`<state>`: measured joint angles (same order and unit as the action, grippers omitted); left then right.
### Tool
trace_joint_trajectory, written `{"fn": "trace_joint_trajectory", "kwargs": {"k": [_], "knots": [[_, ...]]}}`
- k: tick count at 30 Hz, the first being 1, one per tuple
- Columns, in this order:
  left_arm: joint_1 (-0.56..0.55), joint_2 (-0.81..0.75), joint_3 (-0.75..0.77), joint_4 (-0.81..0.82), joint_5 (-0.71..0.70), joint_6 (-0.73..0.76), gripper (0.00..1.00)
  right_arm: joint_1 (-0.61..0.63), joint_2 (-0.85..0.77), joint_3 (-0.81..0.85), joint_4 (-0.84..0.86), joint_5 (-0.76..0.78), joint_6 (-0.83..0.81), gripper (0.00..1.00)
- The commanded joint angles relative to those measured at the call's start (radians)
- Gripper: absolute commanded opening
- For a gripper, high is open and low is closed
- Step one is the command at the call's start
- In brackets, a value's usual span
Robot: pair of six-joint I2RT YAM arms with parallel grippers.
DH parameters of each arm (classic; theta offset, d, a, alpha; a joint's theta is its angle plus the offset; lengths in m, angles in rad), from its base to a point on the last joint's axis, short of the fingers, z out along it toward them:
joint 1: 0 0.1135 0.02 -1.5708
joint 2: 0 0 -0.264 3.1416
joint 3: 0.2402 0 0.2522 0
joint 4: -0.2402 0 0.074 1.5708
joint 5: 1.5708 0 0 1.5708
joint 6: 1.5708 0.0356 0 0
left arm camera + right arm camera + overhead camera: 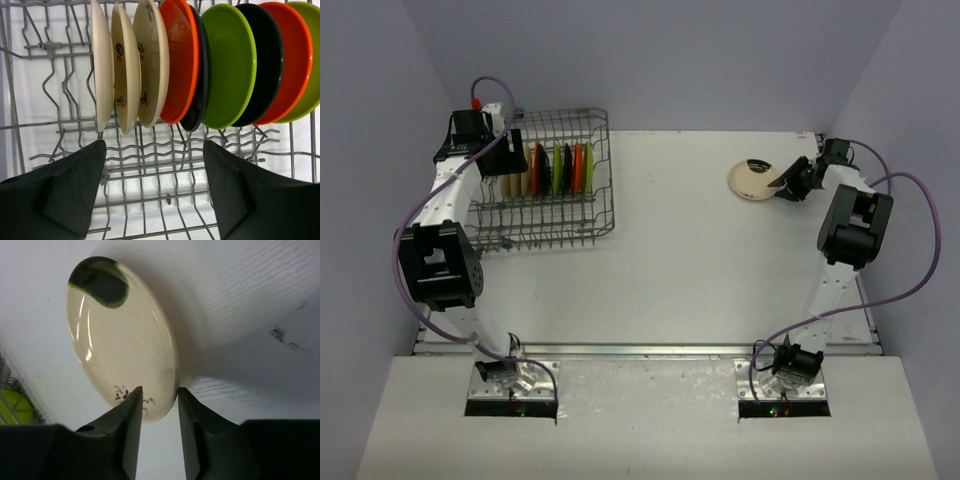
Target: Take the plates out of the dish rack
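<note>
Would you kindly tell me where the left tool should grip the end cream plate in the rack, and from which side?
Probably its exposed rim nearest the left tool, coming in edge-on. The end cream plate stands on edge in the dish rack, its outer face free and a gap on the other side.

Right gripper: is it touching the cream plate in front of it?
Cannot tell. In the right wrist view the right gripper straddles the near rim of the cream plate, but neither gap nor contact shows plainly.

Ten plates (230,65) in four colours and one dish rack (550,225).
</note>
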<state>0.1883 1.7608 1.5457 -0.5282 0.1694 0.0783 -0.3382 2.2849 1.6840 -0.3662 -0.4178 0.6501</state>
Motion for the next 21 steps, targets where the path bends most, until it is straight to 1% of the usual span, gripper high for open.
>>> {"fn": "trace_joint_trajectory", "kwargs": {"k": [1, 3, 6, 8, 10, 16, 17, 18, 19, 21], "knots": [[0.014, 0.03, 0.05, 0.021, 0.016, -0.026, 0.66, -0.005, -0.012, 0.025, 0.022, 0.04, -0.003, 0.43], [0.018, 0.046, 0.064, 0.025, 0.014, -0.027, 0.61, -0.005, -0.02, 0.025, 0.014, 0.054, -0.007, 0.43], [0.022, 0.058, 0.081, 0.024, 0.022, -0.029, 0.57, -0.005, -0.042, 0.02, 0.005, 0.067, -0.014, 0.44], [0.026, 0.072, 0.1, 0.016, 0.03, -0.029, 0.51, -0.005, -0.06, 0.013, -0.009, 0.077, -0.019, 0.45], [0.028, 0.083, 0.112, 0.005, 0.033, -0.023, 0.47, -0.004, -0.084, -0.002, -0.016, 0.081, -0.026, 0.47], [0.042, 0.1, 0.125, 0.013, 0.017, -0.014, 0.45, 0.003, -0.174, -0.037, -0.051, 0.058, -0.049, 0.53], [0.043, 0.1, 0.125, 0.013, 0.022, -0.014, 0.45, 0.006, -0.177, -0.044, -0.055, 0.052, -0.057, 0.54], [0.052, 0.1, 0.127, 0.017, 0.033, -0.014, 0.45, 0.013, -0.2, -0.054, -0.059, 0.045, -0.078, 0.62], [0.058, 0.101, 0.132, 0.017, 0.043, -0.012, 0.45, 0.018, -0.217, -0.061, -0.066, 0.041, -0.091, 0.68], [0.073, 0.108, 0.15, 0.011, 0.058, -0.008, 0.45, 0.03, -0.258, -0.074, -0.076, 0.038, -0.109, 0.76]]}}
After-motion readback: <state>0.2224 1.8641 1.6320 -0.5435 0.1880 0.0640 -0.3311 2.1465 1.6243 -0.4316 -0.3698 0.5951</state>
